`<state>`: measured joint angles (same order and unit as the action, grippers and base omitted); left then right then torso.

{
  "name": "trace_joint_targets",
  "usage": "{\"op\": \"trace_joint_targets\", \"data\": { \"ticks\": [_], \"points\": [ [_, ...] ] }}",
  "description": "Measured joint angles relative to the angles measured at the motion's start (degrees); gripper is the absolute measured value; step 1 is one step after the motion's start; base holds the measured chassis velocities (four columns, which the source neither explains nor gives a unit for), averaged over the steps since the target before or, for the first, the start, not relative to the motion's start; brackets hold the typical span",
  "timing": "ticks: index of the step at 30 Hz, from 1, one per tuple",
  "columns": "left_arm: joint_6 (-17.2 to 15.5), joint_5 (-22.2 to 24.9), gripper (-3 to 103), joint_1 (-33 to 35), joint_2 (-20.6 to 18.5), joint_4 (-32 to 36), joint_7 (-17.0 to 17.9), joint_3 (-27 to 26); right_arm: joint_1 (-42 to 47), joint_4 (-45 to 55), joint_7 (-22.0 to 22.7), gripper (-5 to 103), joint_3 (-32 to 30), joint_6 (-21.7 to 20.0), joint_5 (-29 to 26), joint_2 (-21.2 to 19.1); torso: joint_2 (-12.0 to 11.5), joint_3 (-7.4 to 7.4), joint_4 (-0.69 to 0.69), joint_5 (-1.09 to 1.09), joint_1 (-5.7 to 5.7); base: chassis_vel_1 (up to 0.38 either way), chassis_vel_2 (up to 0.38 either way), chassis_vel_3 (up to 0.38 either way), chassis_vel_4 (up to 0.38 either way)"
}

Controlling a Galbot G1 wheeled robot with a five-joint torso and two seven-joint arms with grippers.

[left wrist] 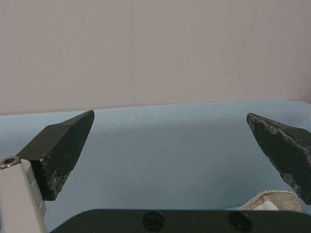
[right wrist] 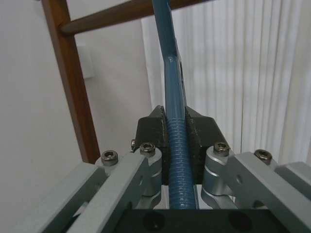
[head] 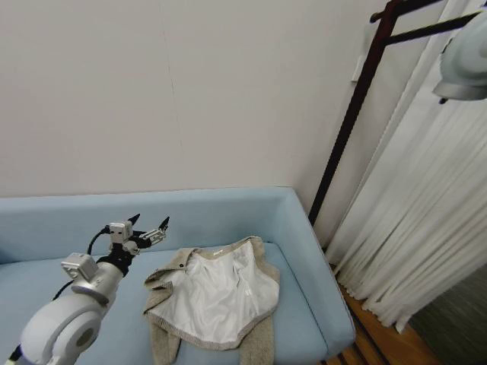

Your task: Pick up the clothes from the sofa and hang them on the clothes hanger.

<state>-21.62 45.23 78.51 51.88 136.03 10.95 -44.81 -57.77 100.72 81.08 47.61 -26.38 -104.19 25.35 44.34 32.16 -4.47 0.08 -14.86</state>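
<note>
The cardigan (head: 221,296), beige knit with a pale lining turned up, lies spread open on the seat of the light blue sofa (head: 228,205), towards its right end. The left gripper (head: 150,222) hovers over the seat just beside the garment's collar, its dark fingers (left wrist: 63,145) spread wide with nothing between them. From the left wrist, a corner of the knit (left wrist: 272,199) shows near one fingertip. The right arm (head: 466,57) is raised high at the upper right, near the crossbar of the dark wooden clothes rack (head: 358,99) that stands between sofa and white curtain (head: 426,213). The right gripper (right wrist: 176,126) is clamped on the ribbed stem of a blue hanger (right wrist: 171,73), which rises towards the rack's rail (right wrist: 116,14).
</note>
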Motion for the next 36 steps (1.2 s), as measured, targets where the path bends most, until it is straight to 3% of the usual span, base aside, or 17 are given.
{"op": "trace_joint_targets", "data": {
  "ticks": [4, 7, 9, 10, 13, 14, 17, 18, 19, 21, 23, 25, 26, 29, 31, 35, 36],
  "points": [
    [0.1, -0.2, 100, 0.0, 0.1, -1.6, 0.1, 0.0, 2.0, 6.1, -2.8, 9, -1.2, -0.7, -2.5, -3.8, 0.0, 0.00, 0.01, 0.00, 0.00, 0.000, 0.000, 0.000, 0.000],
    [0.5, -0.9, 100, -0.2, -0.2, -4.4, 1.1, 0.0, 8.5, 13.3, -7.6, 9, -6.8, -3.1, -5.7, -9.1, 0.0, 0.00, 0.00, 0.01, 0.00, 0.000, 0.000, 0.000, 0.000],
    [0.5, -1.0, 100, -0.4, -0.4, -5.8, 1.8, -0.1, 11.4, 17.1, -13.6, 9, -8.2, -4.1, -7.0, -12.5, 0.0, 0.00, -0.01, 0.01, 0.00, 0.000, 0.000, 0.000, 0.000],
    [0.5, -1.0, 100, -0.4, -0.4, -5.8, 1.8, -0.1, 11.4, 17.1, -13.6, 9, -8.2, -4.1, -7.0, -12.5, 0.0, 0.00, -0.01, 0.01, 0.00, 0.000, 0.000, 0.000, 0.000],
    [1.1, -1.5, 100, 0.0, -0.7, -7.6, 2.0, -0.3, 13.5, 20.0, -29.0, 9, -7.1, -4.5, -6.0, -17.3, 0.0, -0.01, -0.01, 0.00, 0.01, 0.000, 0.000, 0.000, 0.000],
    [1.1, -1.5, 100, 0.0, -0.7, -7.6, 2.0, -0.3, 13.5, 20.0, -29.0, 9, -7.1, -4.5, -6.0, -17.3, 0.0, -0.01, -0.01, 0.00, 0.01, 0.000, 0.000, 0.000, 0.000],
    [1.8, -2.4, 100, 0.5, -0.5, -8.9, 1.6, -0.3, 14.2, 18.6, -46.3, 9, -3.3, -4.0, -2.3, -19.1, 0.0, -0.01, -0.01, 0.00, 0.01, 0.000, 0.000, 0.000, 0.000],
    [2.0, -2.6, 100, 0.6, -0.4, -9.1, 1.5, -0.2, 14.4, 17.5, -52.1, 9, -1.8, -3.1, -0.3, -19.1, 0.0, 0.00, 0.02, 0.00, 0.01, 0.000, 0.000, 0.000, 0.000],
    [2.0, -2.6, 100, 0.6, -0.4, -9.1, 1.5, -0.2, 14.4, 17.5, -52.1, 9, -1.8, -3.1, -0.3, -19.1, 0.0, 0.00, 0.02, 0.00, 0.01, 0.000, 0.000, 0.000, 0.000],
    [2.2, -3.0, 100, 0.6, -0.4, -9.6, 1.1, 0.1, 15.9, 15.1, -62.3, 9, -0.5, -0.9, 5.6, -18.4, 0.0, 0.00, 0.01, 0.02, 0.01, 0.000, 0.000, 0.000, 0.000],
    [2.6, -3.5, 100, 1.1, -0.2, -9.7, 0.6, 0.1, 20.5, 12.6, -69.3, 9, -3.6, 1.7, 10.6, -15.9, 0.0, -0.01, -0.01, -0.02, 0.01, 0.000, 0.000, 0.000, 0.000],
    [3.1, -4.0, 100, 1.8, 0.2, -9.9, 0.3, 0.0, 28.1, 10.7, -73.4, 9, -7.9, 3.4, 12.4, -12.7, 0.0, 0.01, 0.01, -0.02, 0.01, 0.000, 0.000, 0.000, 0.000],
    [3.1, -4.0, 100, 1.8, 0.2, -9.9, 0.3, 0.0, 28.1, 10.7, -73.4, 9, -7.9, 3.4, 12.4, -12.7, 0.0, 0.01, 0.01, -0.02, 0.01, 0.000, 0.000, 0.000, 0.000],
    [4.2, -4.8, 100, 2.8, 0.6, -10.5, -0.3, -0.2, 39.4, 7.8, -82.0, 9, -12.4, 6.3, 15.4, -8.3, 0.0, 0.01, 0.05, -0.02, 0.00, 0.000, 0.000, 0.000, 0.000],
    [4.3, -4.9, 100, 3.0, 0.7, -10.9, -0.5, -0.3, 42.3, 7.1, -84.6, 9, -13.0, 7.1, 17.1, -7.2, 0.0, 0.02, 0.06, -0.02, -0.01, 0.000, 0.000, 0.000, 0.000],
    [4.6, -5.0, 100, 3.0, -0.2, -12.9, -1.2, -0.5, 53.8, 4.8, -94.0, 9, -14.6, 9.8, 22.6, -3.9, 0.0, 0.01, 0.00, 0.01, -0.01, 0.000, 0.000, 0.000, 0.000],
    [4.6, -5.0, 100, 3.0, -0.2, -12.9, -1.2, -0.5, 53.8, 4.8, -94.0, 9, -14.6, 9.8, 22.6, -3.9, 0.0, 0.01, 0.00, 0.01, -0.01, 0.000, 0.000, 0.000, 0.000]
  ]
}}
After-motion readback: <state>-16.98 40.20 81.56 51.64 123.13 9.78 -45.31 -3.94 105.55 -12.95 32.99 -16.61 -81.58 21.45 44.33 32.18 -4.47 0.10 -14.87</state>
